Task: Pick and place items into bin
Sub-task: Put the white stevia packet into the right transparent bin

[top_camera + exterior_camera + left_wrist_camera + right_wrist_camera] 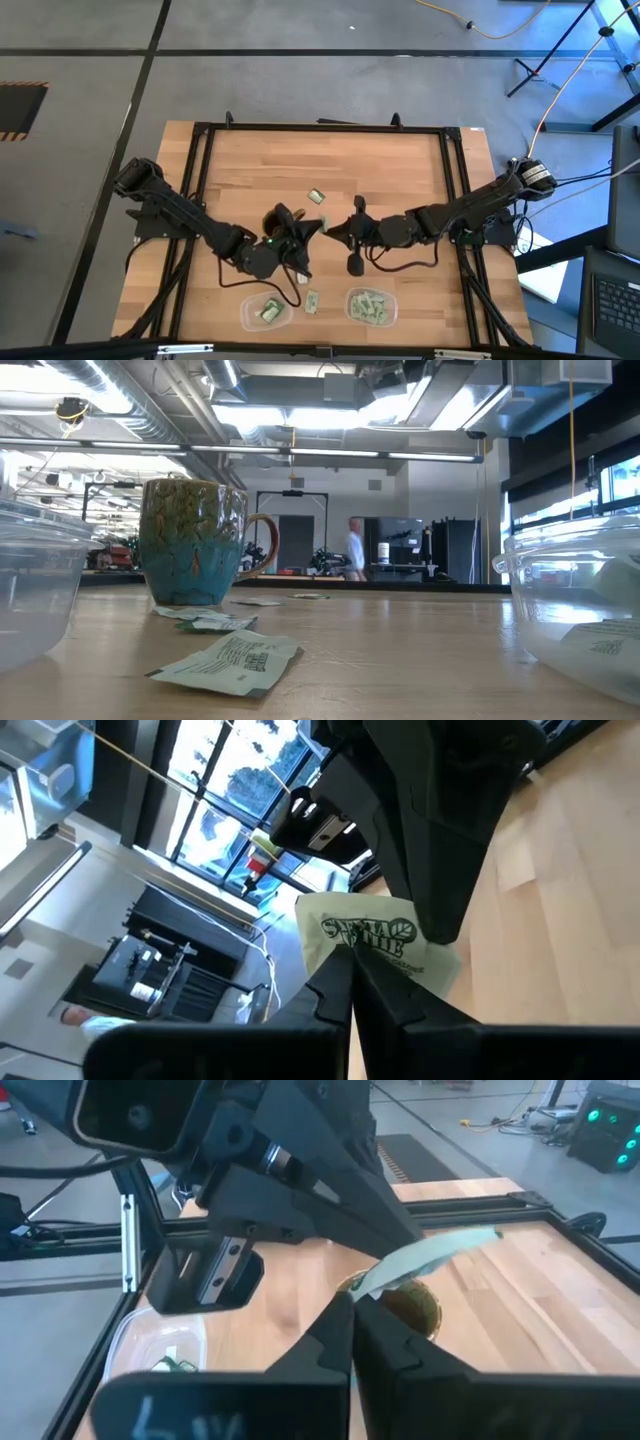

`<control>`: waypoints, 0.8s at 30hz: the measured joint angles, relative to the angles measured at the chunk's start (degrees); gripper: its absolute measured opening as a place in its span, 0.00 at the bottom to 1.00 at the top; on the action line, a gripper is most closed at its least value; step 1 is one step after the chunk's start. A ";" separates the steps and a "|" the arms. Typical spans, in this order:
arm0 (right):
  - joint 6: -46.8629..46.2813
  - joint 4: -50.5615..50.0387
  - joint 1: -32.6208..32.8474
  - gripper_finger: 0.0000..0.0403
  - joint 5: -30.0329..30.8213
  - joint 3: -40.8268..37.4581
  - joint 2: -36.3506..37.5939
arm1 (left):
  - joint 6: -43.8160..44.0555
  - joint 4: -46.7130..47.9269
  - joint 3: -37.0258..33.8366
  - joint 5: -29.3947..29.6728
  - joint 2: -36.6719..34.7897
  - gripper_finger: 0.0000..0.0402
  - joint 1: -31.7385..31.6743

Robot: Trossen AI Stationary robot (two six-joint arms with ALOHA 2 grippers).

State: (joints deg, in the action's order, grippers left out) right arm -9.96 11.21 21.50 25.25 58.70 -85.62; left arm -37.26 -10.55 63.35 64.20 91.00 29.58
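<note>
A brown and teal mug (196, 541) stands upright on the wooden table (260, 165), handle turned right in the low view. Beyond the table, a person (355, 547) stands far back in the room under ceiling lights (300, 415).

mug (276, 218) mid-desk | packet (317, 196) just right-behind mug | left bin (266, 312), right bin (371, 307) before mug | packet (312, 301) between bins

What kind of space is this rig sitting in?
Most likely a robotics lab or open workshop. The low view shows exposed ceiling ducts, strip lights and equipment benches behind the mug, with a person walking by; from above, bare concrete floor with trailing cables.
</note>
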 joint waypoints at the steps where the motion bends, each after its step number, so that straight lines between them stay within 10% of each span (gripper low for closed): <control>1: 0.00 -0.25 0.02 0.01 -0.04 0.00 0.00 | 0.00 0.02 0.00 0.05 0.00 0.01 0.12; 16: -4.20 -9.33 2.79 0.00 -1.67 0.02 3.24 | 6.36 3.30 0.02 5.64 -0.06 0.26 3.89; 24: -25.21 -29.43 6.94 0.00 -22.84 0.02 2.21 | 23.29 15.93 0.04 -19.47 -2.04 0.25 4.05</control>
State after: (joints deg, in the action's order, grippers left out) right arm -35.16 -18.21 28.43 2.41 58.72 -83.41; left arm -13.96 5.38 63.40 44.73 88.96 33.63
